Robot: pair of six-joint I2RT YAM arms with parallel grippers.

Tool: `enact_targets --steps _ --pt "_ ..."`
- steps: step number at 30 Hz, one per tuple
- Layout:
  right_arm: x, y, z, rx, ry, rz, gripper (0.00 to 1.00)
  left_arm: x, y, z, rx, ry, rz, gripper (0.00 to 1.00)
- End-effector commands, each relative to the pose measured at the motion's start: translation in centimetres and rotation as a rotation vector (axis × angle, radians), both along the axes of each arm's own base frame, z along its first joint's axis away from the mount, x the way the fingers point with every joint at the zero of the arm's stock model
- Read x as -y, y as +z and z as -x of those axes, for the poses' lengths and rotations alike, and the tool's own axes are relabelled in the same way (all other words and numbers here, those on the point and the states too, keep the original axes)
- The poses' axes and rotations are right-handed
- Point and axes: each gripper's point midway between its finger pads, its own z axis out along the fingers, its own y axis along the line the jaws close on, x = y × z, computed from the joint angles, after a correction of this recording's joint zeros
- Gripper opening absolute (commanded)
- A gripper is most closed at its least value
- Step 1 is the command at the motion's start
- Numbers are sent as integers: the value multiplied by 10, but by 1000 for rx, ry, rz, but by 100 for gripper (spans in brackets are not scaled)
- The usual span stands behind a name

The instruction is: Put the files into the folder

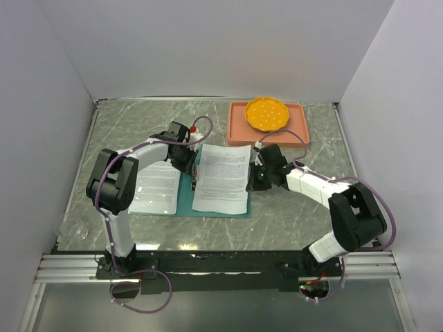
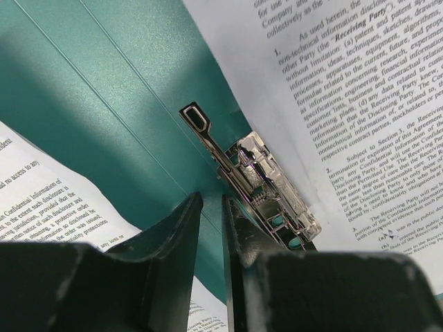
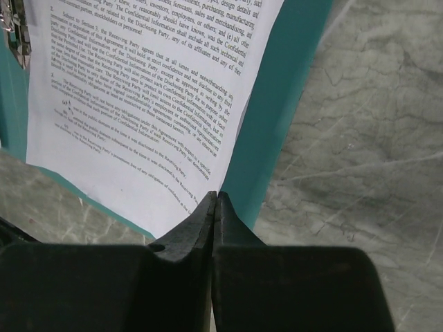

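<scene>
Left gripper (image 2: pixel 212 207) nearly closed, only a slim gap between the jaws and nothing seen in it; tips hover right at the metal clip (image 2: pixel 266 190) on the folder's spine, probably to work or steady its lever so paper can go under. Right gripper (image 3: pixel 216 200) closed, black tips meeting at the outer edge of the right-hand sheet; can't tell if paper is pinched between them or just pressed. It is likely there to hold or nudge that page square against the clip. The files (image 3: pixel 138 90) are thin white sheets with dense black print. One lies flat on the right half of the open folder (image 2: pixel 104 104), its inner edge next to the clip, and another (image 1: pixel 158 187) lies on the left half, overhanging the left edge. Folder is a thin, flat, smooth teal sheet with fine creases along the spine, lying opened mid-table. Clip is shiny metal, long and narrow. The table (image 3: pixel 360 124) is grey veined marble-look and matte. Beyond the folder sits a salmon tray (image 1: pixel 239 131) with a round yellow dish (image 1: pixel 268 114), well apart and not involved.
</scene>
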Motion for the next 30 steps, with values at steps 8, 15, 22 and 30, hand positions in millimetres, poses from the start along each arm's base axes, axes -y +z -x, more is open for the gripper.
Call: enact_targets --steps 8,15,22,30 --pt "-11 10 -18 39 97 37 0 -2 1 0 24 -7 -13 26" --pt "-18 14 -21 50 133 55 0 -2 4 -2 33 -11 -16 25" --pt "-22 9 -15 30 145 54 0 -2 9 -1 40 -12 -10 26" --pt "-15 13 -12 42 123 76 42 -2 24 -3 64 -10 -7 26"
